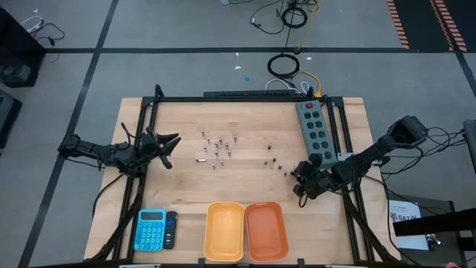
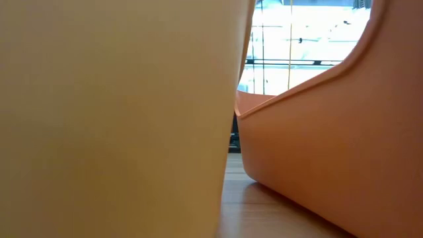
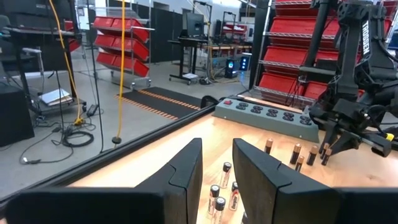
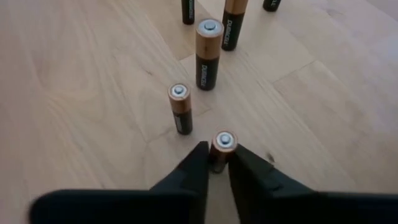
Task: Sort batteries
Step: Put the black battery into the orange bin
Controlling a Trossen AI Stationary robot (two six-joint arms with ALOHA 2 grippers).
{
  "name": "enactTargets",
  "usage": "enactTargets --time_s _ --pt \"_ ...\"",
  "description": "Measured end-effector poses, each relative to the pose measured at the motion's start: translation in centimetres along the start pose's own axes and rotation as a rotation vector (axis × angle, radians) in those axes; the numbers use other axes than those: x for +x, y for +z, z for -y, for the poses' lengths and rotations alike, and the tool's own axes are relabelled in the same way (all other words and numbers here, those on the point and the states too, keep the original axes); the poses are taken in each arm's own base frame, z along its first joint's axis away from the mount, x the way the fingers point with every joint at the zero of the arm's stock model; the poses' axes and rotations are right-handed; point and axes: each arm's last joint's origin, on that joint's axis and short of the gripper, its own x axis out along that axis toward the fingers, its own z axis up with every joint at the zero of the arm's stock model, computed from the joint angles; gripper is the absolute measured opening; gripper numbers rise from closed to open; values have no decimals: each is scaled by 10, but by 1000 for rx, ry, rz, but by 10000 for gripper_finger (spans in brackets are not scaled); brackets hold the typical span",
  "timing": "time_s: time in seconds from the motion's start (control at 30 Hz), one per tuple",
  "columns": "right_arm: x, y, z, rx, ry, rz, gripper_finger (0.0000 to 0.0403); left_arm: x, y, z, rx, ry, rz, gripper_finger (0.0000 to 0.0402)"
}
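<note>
Several small batteries stand upright on their ends on the wooden table, most in a loose group (image 1: 217, 145) mid-table and a few (image 1: 277, 165) nearer the right arm. My right gripper (image 4: 217, 165) slants down at the right end of that row and is shut on a small copper-and-black battery (image 4: 222, 144). Two more batteries (image 4: 180, 109) (image 4: 208, 55) stand just beyond it. My left gripper (image 1: 172, 141) waits level at the table's left, open, with nothing between its fingers (image 3: 186, 171). My right gripper pinches the small battery's side wall just below its copper top (image 4: 221, 152) between its two fingertips. The fingers slant down from the table's right side. The battery stays upright; the fingers hide its lower end, so I cannot tell whether it rests on the table.
A grey power strip (image 1: 314, 130) lies at the far right, just beyond the right arm. A yellow tray (image 1: 224, 231) and an orange tray (image 1: 265, 231) sit at the near edge and fill the low view. A blue calculator (image 1: 151, 229) lies near left.
</note>
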Motion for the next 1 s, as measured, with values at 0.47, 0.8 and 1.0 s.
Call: enactTargets --time_s 0.47,0.8,1.0 --pt "-26 42 -25 -74 82 -37 8 0 2 0 -35 -1 19 100" --pt "-80 102 -81 -204 458 66 8 0 4 2 -50 -63 22 99" --pt "-61 92 -105 -150 599 -32 8 -1 12 3 -72 -107 35 99"
